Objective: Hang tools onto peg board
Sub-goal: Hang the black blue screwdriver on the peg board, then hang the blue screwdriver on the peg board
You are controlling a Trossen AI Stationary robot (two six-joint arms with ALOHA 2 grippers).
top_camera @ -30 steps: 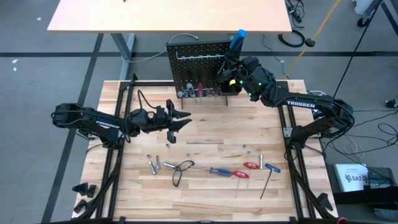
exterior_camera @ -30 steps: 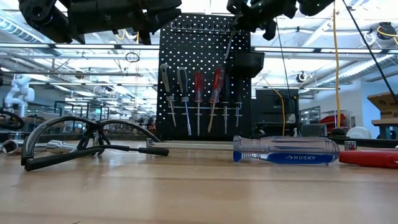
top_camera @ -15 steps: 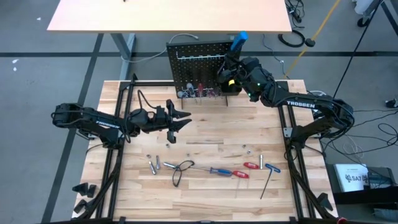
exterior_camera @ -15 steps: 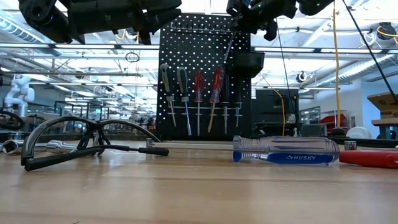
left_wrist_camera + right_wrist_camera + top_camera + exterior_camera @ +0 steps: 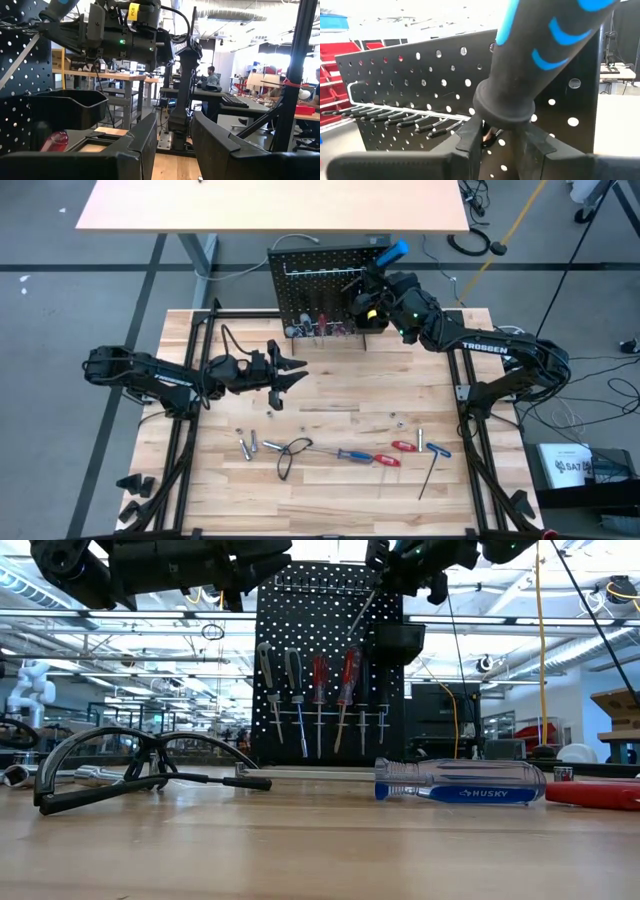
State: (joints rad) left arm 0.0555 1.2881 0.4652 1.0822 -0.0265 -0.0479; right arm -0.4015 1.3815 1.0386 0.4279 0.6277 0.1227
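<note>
One peg board [image 5: 318, 275], two claws [image 5: 292, 372] [image 5: 366, 288]

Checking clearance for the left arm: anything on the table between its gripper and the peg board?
In the high view, bare wood only between the open left gripper and the peg board. The loose tools lie nearer the front edge.

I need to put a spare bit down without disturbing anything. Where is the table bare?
Bare wood lies right of the left gripper, between the peg board and the row of loose tools, and along the near edge. It is crowded at the board's upper right, where the right gripper holds a blue-handled screwdriver.
</note>
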